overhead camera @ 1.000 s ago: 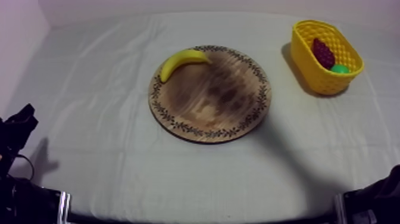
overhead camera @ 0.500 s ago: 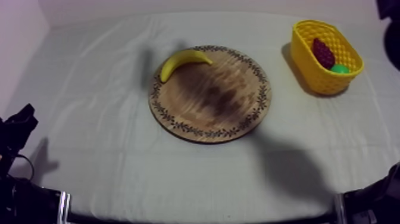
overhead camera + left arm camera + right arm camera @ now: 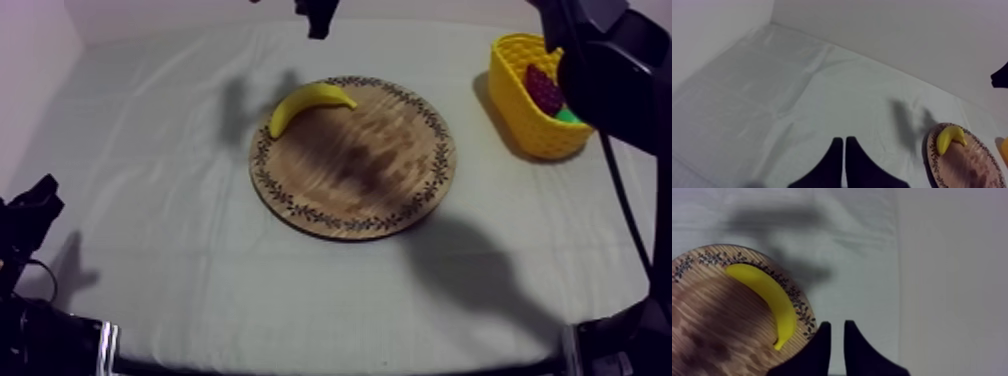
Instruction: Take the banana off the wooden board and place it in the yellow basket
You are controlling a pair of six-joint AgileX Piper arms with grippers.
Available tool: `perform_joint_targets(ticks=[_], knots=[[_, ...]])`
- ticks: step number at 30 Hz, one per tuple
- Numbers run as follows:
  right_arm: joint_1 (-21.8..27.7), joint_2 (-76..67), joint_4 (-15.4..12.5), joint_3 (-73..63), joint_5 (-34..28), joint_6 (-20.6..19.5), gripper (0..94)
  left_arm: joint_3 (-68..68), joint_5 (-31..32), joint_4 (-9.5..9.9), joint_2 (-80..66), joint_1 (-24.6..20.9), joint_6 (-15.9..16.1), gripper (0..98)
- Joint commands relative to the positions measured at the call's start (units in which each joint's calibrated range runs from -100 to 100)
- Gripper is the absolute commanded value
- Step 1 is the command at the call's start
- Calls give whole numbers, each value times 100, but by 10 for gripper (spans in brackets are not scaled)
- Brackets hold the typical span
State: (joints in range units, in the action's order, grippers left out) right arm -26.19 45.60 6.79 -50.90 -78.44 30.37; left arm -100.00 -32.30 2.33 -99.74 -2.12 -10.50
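The yellow banana point(image 3: 305, 103) lies on the far left part of the round wooden board point(image 3: 352, 170), curved along its patterned rim. The yellow basket point(image 3: 530, 100) stands at the far right. My right arm reaches in from the upper right, and my right gripper point(image 3: 318, 15) hangs beyond the board's far edge, above the cloth past the banana. In the right wrist view its fingers point(image 3: 822, 338) stand a little apart with only cloth between them, next to the banana point(image 3: 774, 300) and the board point(image 3: 712, 333). My left gripper point(image 3: 844, 145) rests low at the left, shut, far from the banana point(image 3: 949, 137).
In the basket lie a dark red bunch of grapes point(image 3: 543, 88) and a green fruit point(image 3: 572, 116), partly covered by my right arm. The arm's shadow falls on the cloth in front of the board. The back wall runs close behind the right gripper.
My right arm has swung in from the upper right edge, and its gripper now hangs beyond the board's far side. Banana, board, basket and left arm have not moved.
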Motion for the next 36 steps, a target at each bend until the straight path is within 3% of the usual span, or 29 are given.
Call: perform_joint_targets(ticks=[1, 11, 13, 18, 22, 28, 36], knots=[[1, 96, 12, -18, -21, 22, 114, 0, -3, -1, 0, -2, 2, 1], [-39, 329, 94, 464, 68, 84, 133, 0, -3, -1, 0, -2, 2, 1], [-68, 336, 141, 591, 141, 58, 249, 0, -3, -1, 0, -2, 2, 1], [-109, 373, 88, 666, 168, 77, 714, 0, -3, -1, 0, -2, 2, 1], [-104, 309, -158, 674, 110, 249, 861, 0, -3, -1, 0, -2, 2, 1], [-105, 273, -310, 611, 101, 299, 880, 0, -3, -1, 0, -2, 2, 1], [-68, 674, -170, 205, 60, 234, 843, 0, -3, -1, 0, -2, 2, 1]])
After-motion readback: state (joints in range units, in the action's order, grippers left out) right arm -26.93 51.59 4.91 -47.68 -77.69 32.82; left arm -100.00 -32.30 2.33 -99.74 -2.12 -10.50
